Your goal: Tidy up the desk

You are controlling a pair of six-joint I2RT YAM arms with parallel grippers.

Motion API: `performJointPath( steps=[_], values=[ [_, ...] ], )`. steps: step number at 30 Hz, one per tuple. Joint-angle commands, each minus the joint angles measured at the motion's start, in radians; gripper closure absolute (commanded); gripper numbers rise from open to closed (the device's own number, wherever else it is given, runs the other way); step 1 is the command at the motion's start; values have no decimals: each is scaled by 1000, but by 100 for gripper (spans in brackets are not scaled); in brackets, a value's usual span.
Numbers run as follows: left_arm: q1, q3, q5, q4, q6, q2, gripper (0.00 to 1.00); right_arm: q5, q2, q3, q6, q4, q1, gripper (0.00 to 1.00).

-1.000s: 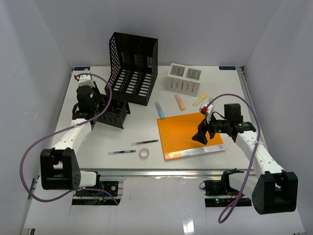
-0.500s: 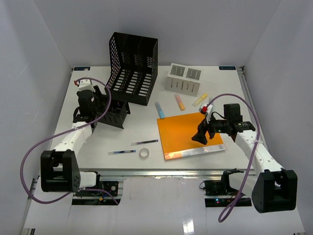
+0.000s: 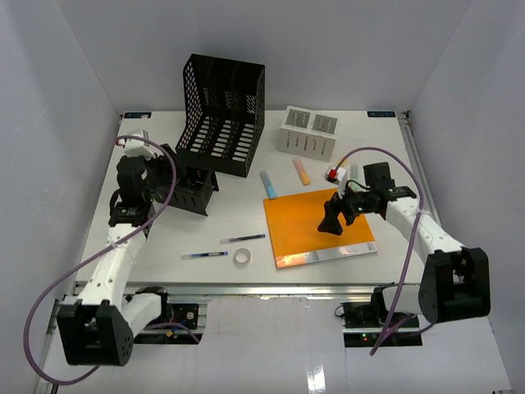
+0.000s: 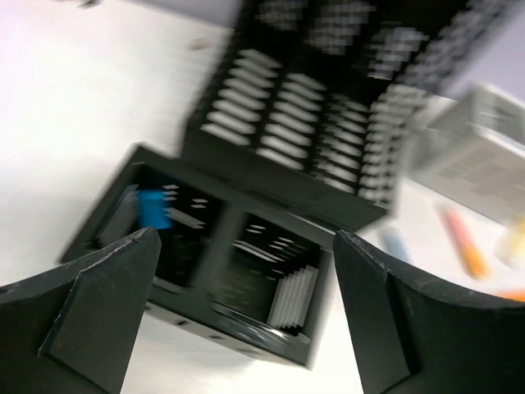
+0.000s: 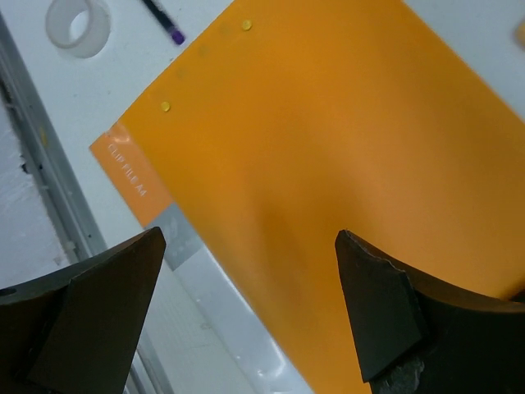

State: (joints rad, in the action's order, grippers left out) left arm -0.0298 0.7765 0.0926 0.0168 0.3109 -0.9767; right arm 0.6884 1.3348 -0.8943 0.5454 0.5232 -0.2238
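Though hidden from overhead, a blue object in the black organizer; left claw, right claw both apart.

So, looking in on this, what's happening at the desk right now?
Two robot arms are tidying the desk. The left gripper hangs open over a small black organizer, which has a blue item in one compartment. The right gripper is open over the orange clip file, holding nothing. Two pens, a tape roll and highlighters lie loose.
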Motion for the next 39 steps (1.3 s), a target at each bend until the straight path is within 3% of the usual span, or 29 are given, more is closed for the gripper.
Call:
performJointPath(
  steps=[1, 8, 12, 25, 32, 39],
  values=[
    [-4, -45, 369, 57, 97, 138, 2, -213, 158, -249, -142, -19, -119, 7],
    [-4, -100, 564, 117, 147, 232, 2, -365, 492, -581, -283, 16, -223, 4],
    [-4, -158, 584, 117, 179, 271, 2, -466, 546, -654, -297, 15, -209, 5],
    [-4, -378, 702, -46, 473, 335, 2, -359, 264, -277, -166, 54, 130, 0],
    [-5, -447, 723, -112, 557, 359, 2, -418, 209, -156, -148, 42, 190, 11],
    [-5, -456, 753, -122, 598, 355, 2, -447, 247, -156, -165, -6, 198, 14]
  ],
)
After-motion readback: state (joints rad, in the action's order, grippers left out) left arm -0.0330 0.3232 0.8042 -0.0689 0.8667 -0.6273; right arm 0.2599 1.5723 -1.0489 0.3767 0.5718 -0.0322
